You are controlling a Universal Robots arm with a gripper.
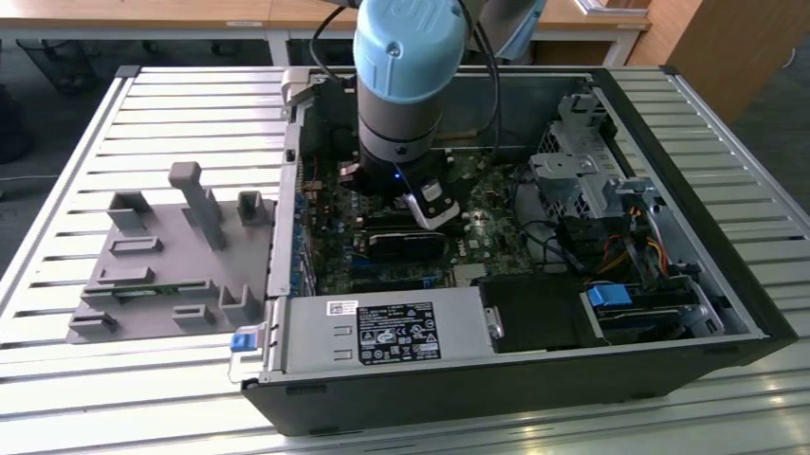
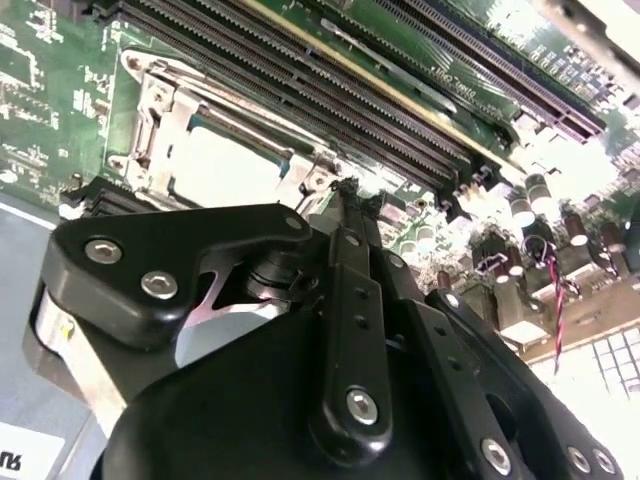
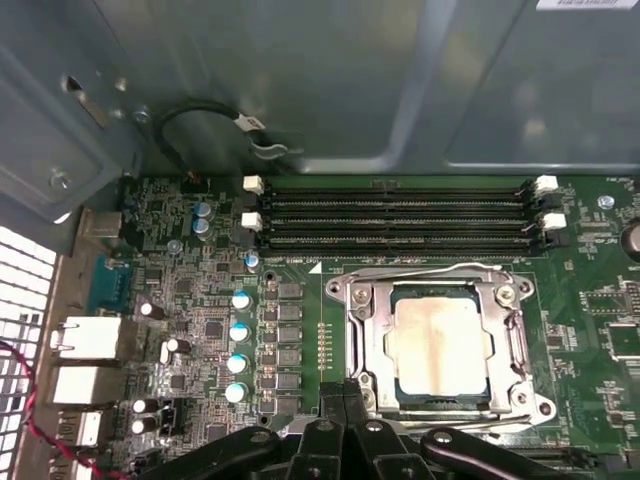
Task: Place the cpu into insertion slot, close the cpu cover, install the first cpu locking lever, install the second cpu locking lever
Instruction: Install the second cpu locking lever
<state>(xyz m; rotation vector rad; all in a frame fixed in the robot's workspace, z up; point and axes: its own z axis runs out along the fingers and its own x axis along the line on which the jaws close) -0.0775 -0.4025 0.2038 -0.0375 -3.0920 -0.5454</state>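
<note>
The cpu (image 3: pixel 440 335) lies flat in the insertion slot (image 3: pixel 540 408) on the green board, its silvery top showing through the window of the cpu cover (image 3: pixel 372 335), which lies down over it. A thin wire lever (image 3: pixel 430 267) runs along the socket edge beside the memory slots. My gripper (image 3: pixel 346 385) is shut, its black fingertips together just off one corner of the socket. In the second wrist view the gripper (image 2: pixel 347 190) tip hovers close beside the cpu (image 2: pixel 225 165) and the cover (image 2: pixel 150 120). In the exterior view the gripper (image 1: pixel 433 210) reaches down into the open case.
Long black memory slots (image 3: pixel 395 210) run beside the socket, and a row of capacitors (image 3: pixel 240 330) stands on its other side. The grey case wall (image 3: pixel 300 80) rises behind. A power-supply box (image 1: pixel 379 332), a drive cage (image 1: pixel 582 180) and a grey fixture (image 1: pixel 165 256) on the slatted table surround the work.
</note>
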